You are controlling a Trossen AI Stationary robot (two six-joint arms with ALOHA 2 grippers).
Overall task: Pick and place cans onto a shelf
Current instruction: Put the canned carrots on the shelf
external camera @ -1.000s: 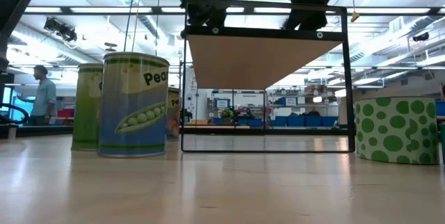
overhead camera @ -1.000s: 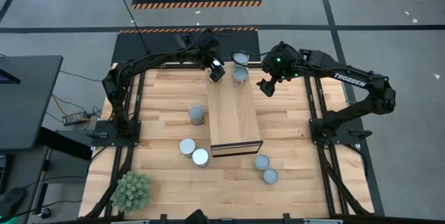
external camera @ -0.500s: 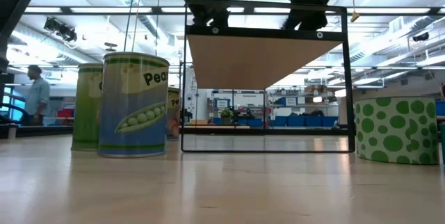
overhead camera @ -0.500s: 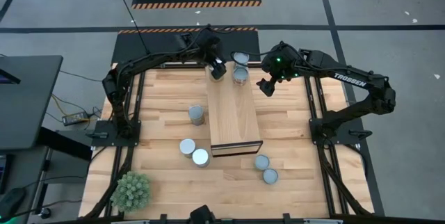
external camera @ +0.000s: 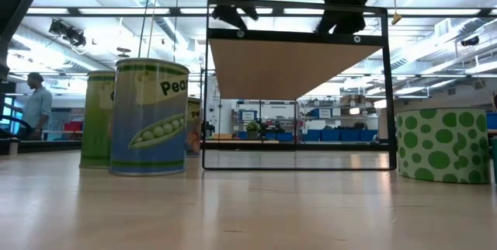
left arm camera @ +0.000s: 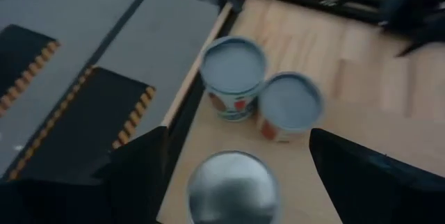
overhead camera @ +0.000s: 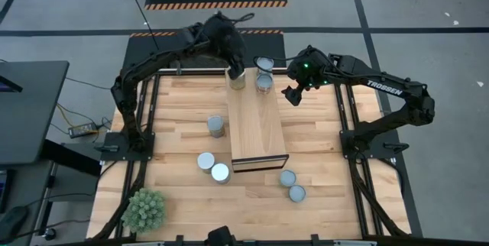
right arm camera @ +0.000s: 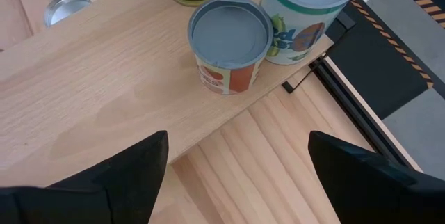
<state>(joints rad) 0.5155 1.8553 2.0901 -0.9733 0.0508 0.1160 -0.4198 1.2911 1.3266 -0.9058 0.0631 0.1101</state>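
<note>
High view: the counter (overhead camera: 176, 124) carries the shelf (overhead camera: 256, 127), with three cans (overhead camera: 264, 82) at its far end and five on the counter. Left gripper (overhead camera: 237, 76) fingers spread wide above one shelf can; right gripper (overhead camera: 293, 95) fingers wide, empty.

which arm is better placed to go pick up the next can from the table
Probably the right. Its end effector hangs open and empty beside the shelf, while the left end effector is over a can at the shelf's far end. The two cans by the shelf's near end lie on the right arm's side.
</note>
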